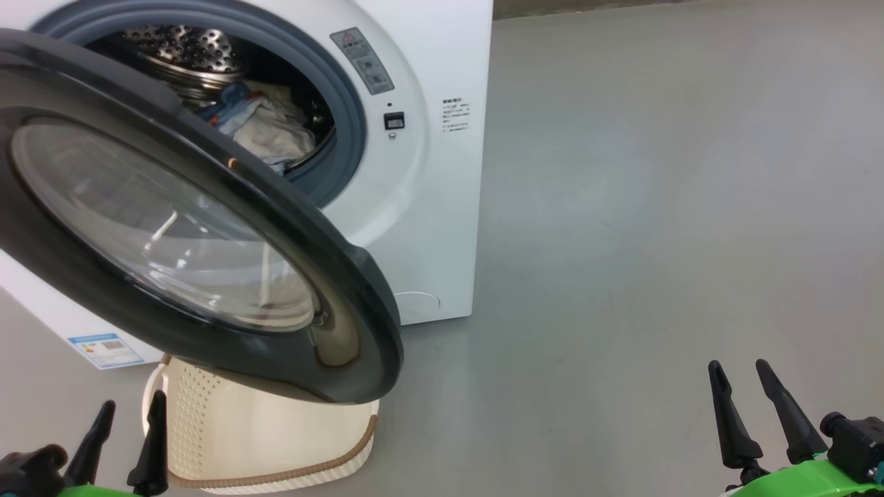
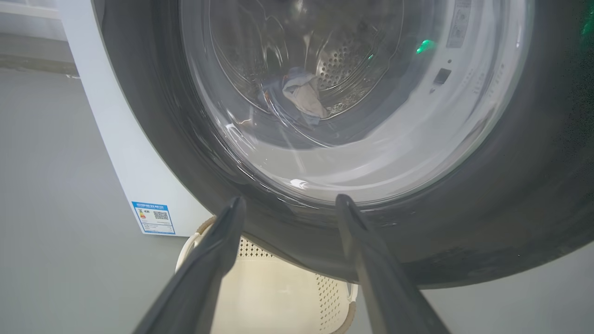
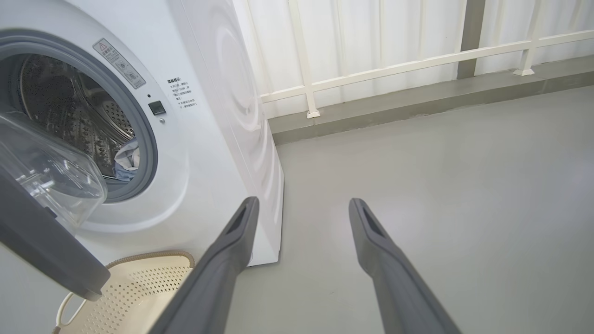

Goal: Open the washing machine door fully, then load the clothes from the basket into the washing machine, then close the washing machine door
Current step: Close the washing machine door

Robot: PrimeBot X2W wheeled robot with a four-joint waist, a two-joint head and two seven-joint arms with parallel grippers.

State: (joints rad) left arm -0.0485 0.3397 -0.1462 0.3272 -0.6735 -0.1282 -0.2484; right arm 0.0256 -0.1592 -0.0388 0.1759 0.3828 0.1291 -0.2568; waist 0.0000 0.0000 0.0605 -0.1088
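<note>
The white washing machine (image 1: 428,207) stands at the upper left with its black round door (image 1: 345,276) swung partly out toward me over the basket (image 1: 262,428). Blue and cream clothes (image 1: 266,128) lie inside the steel drum, and they show through the door glass (image 2: 301,95) in the left wrist view. The cream basket's inside (image 3: 139,292) looks bare. My left gripper (image 1: 128,414) is open at the lower left, just before the door's lower rim (image 2: 325,232). My right gripper (image 1: 742,373) is open over bare floor at the lower right, holding nothing.
Grey floor (image 1: 656,241) stretches to the right of the machine. A white railing and pale wall (image 3: 394,60) run behind the machine's side. A blue label (image 1: 103,348) sits at the machine's lower left corner.
</note>
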